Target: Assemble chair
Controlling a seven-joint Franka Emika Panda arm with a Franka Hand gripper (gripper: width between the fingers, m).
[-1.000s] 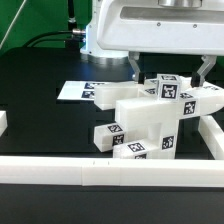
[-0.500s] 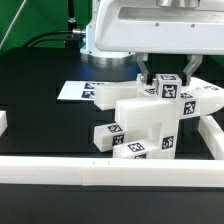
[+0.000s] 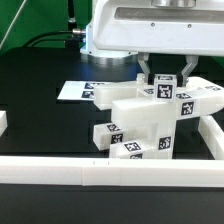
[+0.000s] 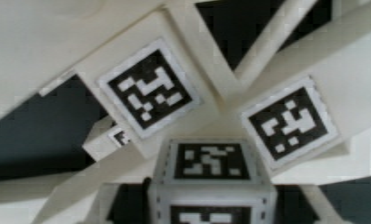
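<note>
The partly joined chair [image 3: 140, 115] stands on the black table at the exterior view's right. It is a chunky white body with tagged blocks low at its front [image 3: 110, 133]. A small tagged cube [image 3: 164, 90] sits on its top. My gripper [image 3: 165, 78] hangs straight over it, shut on the cube, one finger on each side. In the wrist view the cube [image 4: 208, 160] lies between my dark fingers [image 4: 139, 200]. Beyond it, the X-braced frame [image 4: 226, 70] carries two larger tags.
The marker board [image 3: 76, 90] lies flat on the table behind the chair, towards the exterior view's left. A long white border rail [image 3: 100, 172] runs along the front, another rail [image 3: 212, 140] stands at the right, and a short rail end [image 3: 3, 122] at the left.
The fingers stood wide apart a second ago and have closed onto the small cube. The chair body has shifted very slightly.
</note>
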